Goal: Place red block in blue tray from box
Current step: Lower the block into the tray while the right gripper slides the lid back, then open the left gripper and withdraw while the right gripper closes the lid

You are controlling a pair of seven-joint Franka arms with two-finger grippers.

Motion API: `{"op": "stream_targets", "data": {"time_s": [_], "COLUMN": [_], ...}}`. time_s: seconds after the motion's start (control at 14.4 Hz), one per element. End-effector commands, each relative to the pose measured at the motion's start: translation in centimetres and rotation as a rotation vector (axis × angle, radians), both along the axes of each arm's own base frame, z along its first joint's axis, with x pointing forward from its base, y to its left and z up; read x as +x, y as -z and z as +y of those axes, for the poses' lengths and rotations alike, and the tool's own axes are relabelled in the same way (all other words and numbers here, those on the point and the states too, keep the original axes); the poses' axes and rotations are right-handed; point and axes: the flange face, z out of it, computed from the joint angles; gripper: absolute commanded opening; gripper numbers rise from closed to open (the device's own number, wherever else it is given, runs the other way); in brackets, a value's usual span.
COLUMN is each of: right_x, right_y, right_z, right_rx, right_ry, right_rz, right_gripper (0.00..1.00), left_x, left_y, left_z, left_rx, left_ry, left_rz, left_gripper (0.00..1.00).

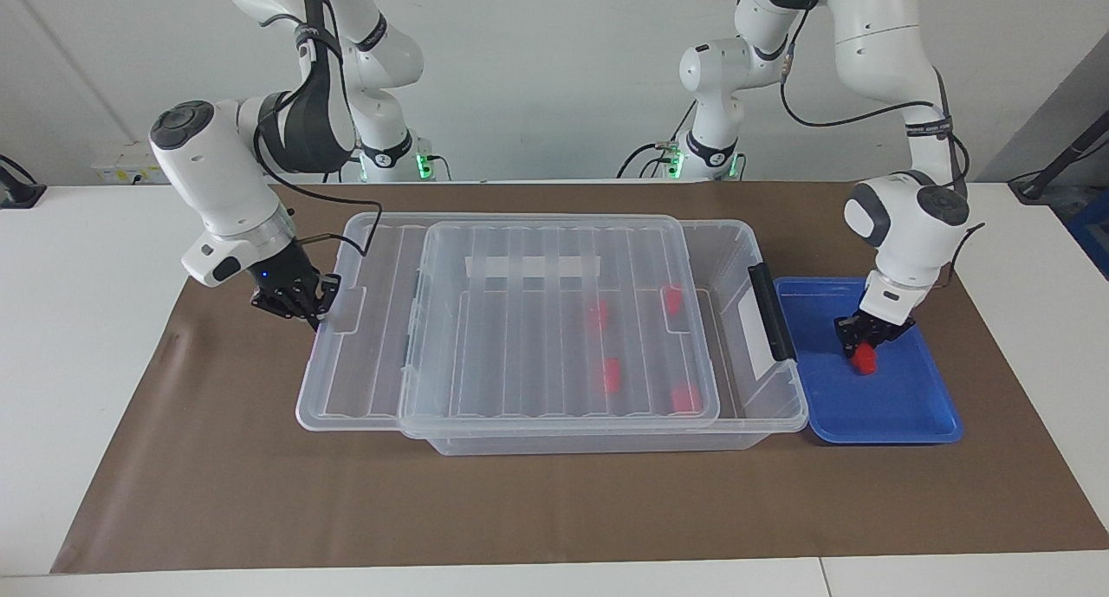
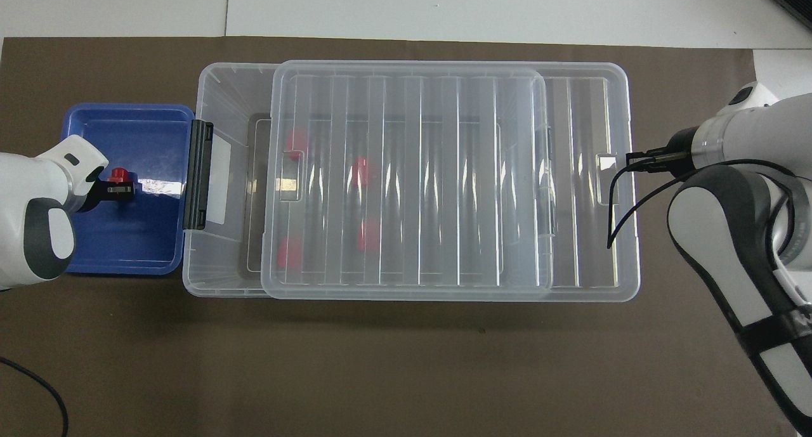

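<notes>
Placing step: my left hand [image 1: 862, 347], clamped on the red block [image 1: 863, 361], sits low in the blue tray [image 1: 901, 406] at the bench's left-arm end; next, release; right hand [image 1: 295, 302] at lid [image 1: 537, 320] edge, grip unclear.

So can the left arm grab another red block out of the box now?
Probably not yet: the lid covers all four blocks in the box, and the left gripper is holding a red block over the blue tray.

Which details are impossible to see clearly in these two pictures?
- Whether the red block rests on the blue tray floor: left gripper covers its top, both views.
- Whether the right gripper touches the lid: too small, both views.
- Four blocks in the box: blurred through the ribbed lid.
</notes>
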Motion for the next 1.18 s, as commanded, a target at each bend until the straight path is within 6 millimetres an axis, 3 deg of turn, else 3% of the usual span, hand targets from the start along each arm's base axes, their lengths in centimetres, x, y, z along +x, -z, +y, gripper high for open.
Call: {"op": "stream_targets", "data": {"time_s": [0.0,0.07,0.14,0.28,0.56,0.77,0.91,1.11], "right_x": [0.2,0.1,0.1,0.0,-0.3,-0.5,-0.5,-0.8], "right_y": [0.3,0.2,0.2,0.2,0.2,0.1,0.0,0.1], "right_z": [2.0,2.8,3.6,4.9,7.2,8.7,9.2,10.0], "right_rx": [0.032,0.036,0.039,0.044,0.05,0.055,0.056,0.066], "right_ry": [0.037,0.048,0.053,0.063,0.067,0.066,0.06,0.053], "right_rz": [-0.005,-0.003,0.0,0.005,0.012,0.008,0.004,0.011], "right_gripper": [0.0,0.0,0.0,0.0,0.0,0.0,0.0,0.0], "left_x": [-0.5,-0.4,-0.4,-0.1,0.2,-2.1,-4.6,-7.8], "left_y": [0.8,0.7,0.6,-2.0,-11.5,-18.2,-22.9,-27.2], "left_z": [-0.4,-0.4,-0.4,-0.3,-0.6,-1.5,-2.9,-3.5], "left_rx": [-0.008,-0.008,-0.01,-0.014,-0.028,-0.034,-0.033,-0.039], "left_ry": [-0.016,-0.016,-0.023,-0.027,-0.029,-0.023,-0.004,0.002], "left_rz": [-0.012,-0.009,-0.004,0.036,0.152,0.186,0.181,0.214], "left_gripper": [0.56,0.97,1.0,1.0,1.0,1.0,1.0,1.0]}}
